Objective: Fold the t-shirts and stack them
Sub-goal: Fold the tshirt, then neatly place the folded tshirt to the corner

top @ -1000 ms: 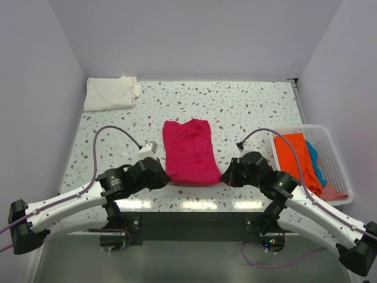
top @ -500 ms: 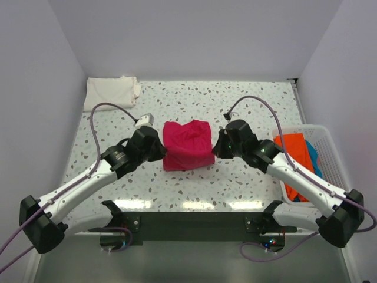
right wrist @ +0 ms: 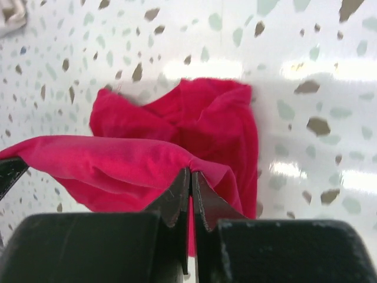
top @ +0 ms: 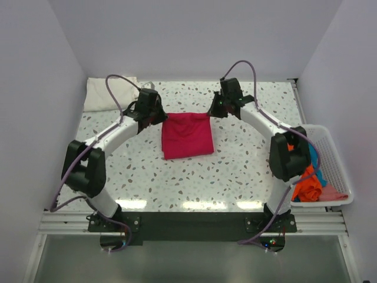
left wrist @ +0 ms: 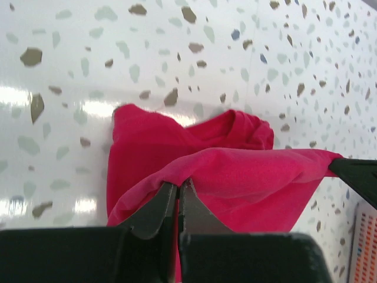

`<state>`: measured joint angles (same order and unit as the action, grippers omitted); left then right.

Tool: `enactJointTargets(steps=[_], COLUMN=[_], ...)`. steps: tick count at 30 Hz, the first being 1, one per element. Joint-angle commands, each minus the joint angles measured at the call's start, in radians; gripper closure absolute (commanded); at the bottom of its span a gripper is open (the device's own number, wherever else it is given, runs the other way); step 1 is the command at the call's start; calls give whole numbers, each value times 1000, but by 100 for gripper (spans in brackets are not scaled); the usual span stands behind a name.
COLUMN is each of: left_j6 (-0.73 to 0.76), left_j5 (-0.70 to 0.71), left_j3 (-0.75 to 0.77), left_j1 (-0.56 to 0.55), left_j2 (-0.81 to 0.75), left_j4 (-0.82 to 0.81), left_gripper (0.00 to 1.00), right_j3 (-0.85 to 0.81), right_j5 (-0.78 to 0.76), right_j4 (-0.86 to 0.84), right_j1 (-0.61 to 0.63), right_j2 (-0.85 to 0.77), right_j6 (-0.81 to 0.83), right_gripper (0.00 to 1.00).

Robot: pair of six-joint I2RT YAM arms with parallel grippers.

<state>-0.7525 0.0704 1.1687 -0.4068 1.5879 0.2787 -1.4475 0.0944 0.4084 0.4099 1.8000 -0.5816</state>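
The magenta-red t-shirt (top: pixel 187 134) hangs stretched between both grippers at the far middle of the table, its lower part resting on the tabletop. My left gripper (top: pixel 160 116) is shut on its left corner, seen pinched in the left wrist view (left wrist: pixel 178 184). My right gripper (top: pixel 212 112) is shut on its right corner (right wrist: pixel 191 172). A folded cream-white t-shirt (top: pixel 109 92) lies at the far left corner. Orange (top: pixel 306 180), blue (top: pixel 315 162) and pink (top: pixel 334 193) t-shirts lie in the basket.
A white mesh basket (top: pixel 333 154) stands at the table's right edge. Walls close in the table at the back and both sides. Speckled tabletop (top: pixel 235 171) shows in front of the red shirt.
Both grippers have carried the red shirt's near edge away toward the back of the table, folding it over itself. The arms are now stretched far out.
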Motion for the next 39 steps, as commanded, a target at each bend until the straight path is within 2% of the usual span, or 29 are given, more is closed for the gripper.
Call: enactJointTargets(steps=[1,2,3,4,5,6,8,9,11,14,17,19,22,23,26,32,39], left_j6=[38,48,54,58,65,77,88,102,116,111,101,113,145,160,186,206,219], left_j5=[-33,-65,-63,-63,-123,-153,-169,-161,-129,-121,-159,-184,-239,-251,-280,-325,-264], left_j3=[129,146,164,189,198,215,267,272,267,214,85,10,-27,-27,-29,-21,37], left_j1=[65,77,97,108,120,146,164,174,178,177,175,175,175,175,174,165,123], left_j2=[140,217,251,276,320,339,348,337,293,238,184,167,172,175,202,270,351], left_j4=[-148,-173,-191,-208,-235,-260,-237,-216,-188,-106,-131,-139,-138,-118,-99,-88,-21], left_gripper=[100,98,89,76,52,47,34,31,25,25,24,22,19,18,18,18,20], right_j3=[-180,-220,-299,-347,-387,-442,-461,-441,-400,-236,-87,-44,-16,-19,-25,-22,-4], right_j5=[80,97,102,100,108,114,75,50,12,-30,-62,-82,-65,-59,-55,-82,-65], right_j4=[-56,-54,-43,-21,16,32,68,73,84,79,29,18,3,3,1,33,37], right_j1=[-45,-60,-66,-72,-86,-94,-103,-105,-105,-86,-34,4,21,20,23,20,-3], right_j2=[166,206,254,327,358,377,365,343,265,175,72,42,74,87,142,214,251], right_j6=[22,25,31,37,48,54,84,97,118,121,137,152,172,178,183,181,161], right_gripper=[96,81,73,63,54,38,29,24,24,25,26,27,31,36,42,47,54])
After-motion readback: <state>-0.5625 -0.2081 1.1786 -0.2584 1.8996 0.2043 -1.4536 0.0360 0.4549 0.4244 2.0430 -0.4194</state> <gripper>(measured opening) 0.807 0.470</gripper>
